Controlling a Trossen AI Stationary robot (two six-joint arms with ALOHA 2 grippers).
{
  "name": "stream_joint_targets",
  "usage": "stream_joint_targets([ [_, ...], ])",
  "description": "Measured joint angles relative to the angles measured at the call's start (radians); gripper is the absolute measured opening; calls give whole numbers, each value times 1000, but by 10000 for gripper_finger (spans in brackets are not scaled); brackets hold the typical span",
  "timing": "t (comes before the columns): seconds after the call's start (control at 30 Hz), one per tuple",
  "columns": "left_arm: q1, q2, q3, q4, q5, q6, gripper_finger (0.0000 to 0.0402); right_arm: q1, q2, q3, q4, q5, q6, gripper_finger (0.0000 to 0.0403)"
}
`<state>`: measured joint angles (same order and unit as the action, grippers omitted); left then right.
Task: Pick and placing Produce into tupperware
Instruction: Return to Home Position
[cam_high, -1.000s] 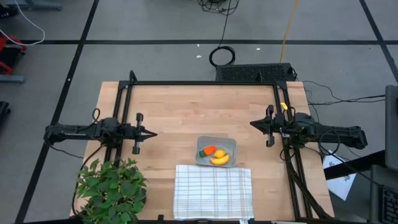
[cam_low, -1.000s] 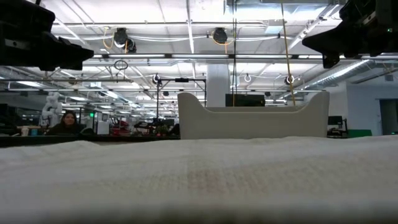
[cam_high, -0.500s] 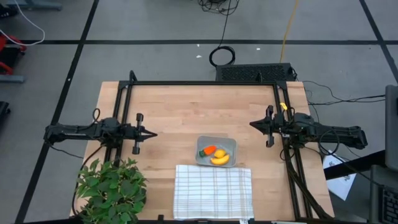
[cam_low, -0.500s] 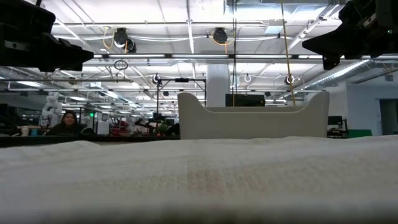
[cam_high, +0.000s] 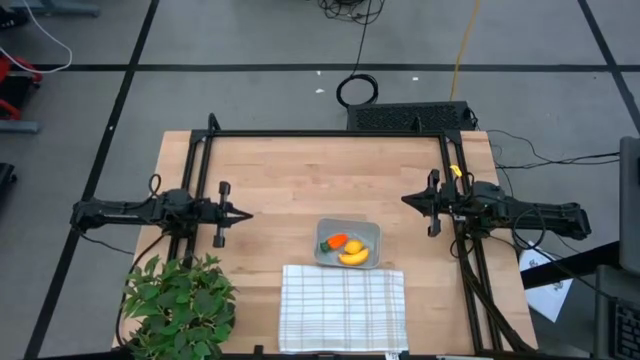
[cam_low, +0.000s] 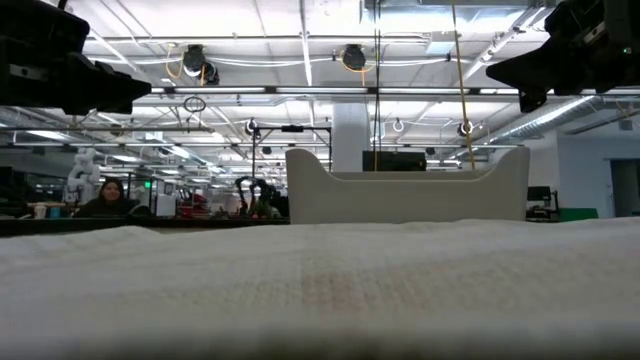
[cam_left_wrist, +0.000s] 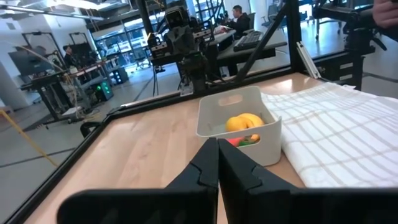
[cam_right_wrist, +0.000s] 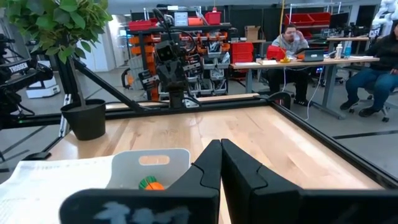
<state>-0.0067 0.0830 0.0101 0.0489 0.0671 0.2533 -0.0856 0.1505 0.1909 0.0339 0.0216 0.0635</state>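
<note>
High view: left gripper (cam_high: 238, 214) and right gripper (cam_high: 407, 200) both have fingers pressed together on nothing (wrist views agree), each at its own side of the table (cam_high: 290, 170), well apart from the tupperware (cam_high: 372, 231). Job looks done: carrot (cam_high: 337, 240), lemon (cam_high: 352, 247) and banana (cam_high: 353, 258) all lie inside it, so only homing seems left. Tupperware is a shallow grey square, upright, right at the cloth (cam_high: 343, 308) edge.

My left fingers (cam_left_wrist: 204, 168) are pressed together, aimed at the tupperware (cam_left_wrist: 214, 119) on the table (cam_left_wrist: 143, 152); banana (cam_left_wrist: 252, 119) and carrot (cam_left_wrist: 240, 141) lie inside, cloth (cam_left_wrist: 336, 137) just beside.
</note>
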Motion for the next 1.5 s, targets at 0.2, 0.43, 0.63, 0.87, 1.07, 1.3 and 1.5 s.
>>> stream_joint_targets([
  [0.2, 0, 2, 0, 0, -32, -42, 1, 0, 0, 0, 5, 0, 0, 0],
  [0.43, 0, 2, 0, 0, -42, -53, 11, 0, 0, 0, -1, 0, 0, 0],
  [0.63, 0, 2, 0, -1, -42, -51, 4, 0, 0, 0, -1, 0, 0, 0],
  [0.87, 0, 2, 0, -1, -42, -51, 7, 0, 0, 0, -1, 0, 0, 0],
  [1.07, 0, 2, 0, 0, -42, -52, 16, 0, 0, 0, -1, 0, 0, 0],
  [1.3, 0, 2, 1, 0, -42, -52, 4, 0, 0, 0, -1, 0, 0, 0],
  [1.5, 0, 2, 1, 0, -43, -55, 5, 0, 0, 0, -1, 0, 0, 0],
])
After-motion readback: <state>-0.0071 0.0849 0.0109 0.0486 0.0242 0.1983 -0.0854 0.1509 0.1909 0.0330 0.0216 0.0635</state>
